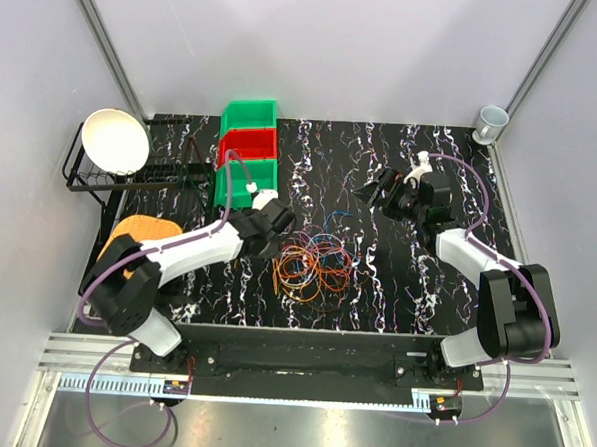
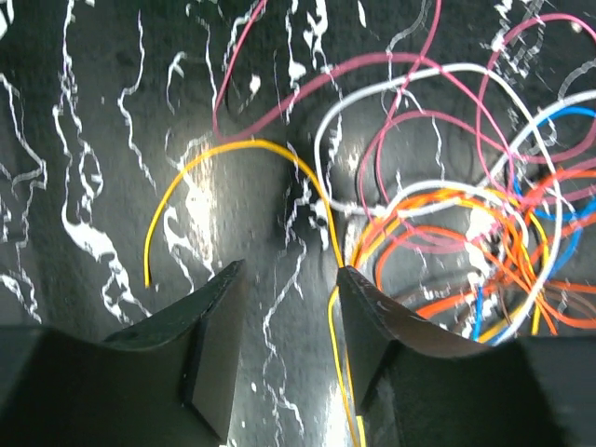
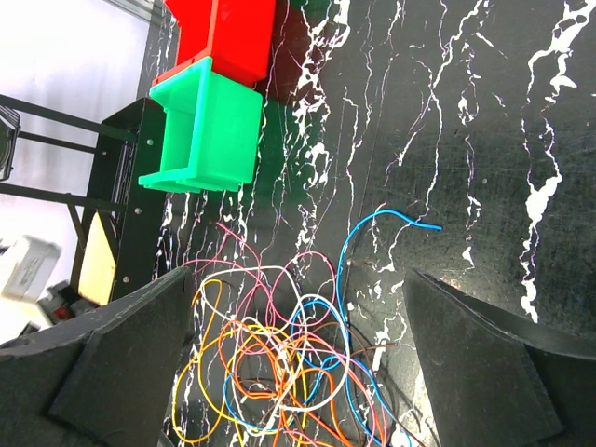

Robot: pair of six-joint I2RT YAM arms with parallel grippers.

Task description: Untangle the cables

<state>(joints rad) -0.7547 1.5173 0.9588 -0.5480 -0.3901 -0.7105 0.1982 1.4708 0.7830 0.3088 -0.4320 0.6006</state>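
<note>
Near the middle of the counter (image 1: 395,289) the cables (image 1: 314,267) are lying tangled, probably light, springy and slippery, with the left fingers (image 2: 209,345) standing apart around a loose yellow strand (image 2: 233,146) worth pinching, and the right fingers (image 3: 121,363) gaping wide, empty.

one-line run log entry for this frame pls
phase: grasp approach | left gripper: open, jaws astride yellow cable at edge of cables | right gripper: open, empty, apart from cables | cables: tangled in one heap

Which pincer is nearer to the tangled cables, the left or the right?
Left. The left pincer sits at the left edge of the tangled cables; the right pincer hangs farther off, beyond their far right side.
</note>
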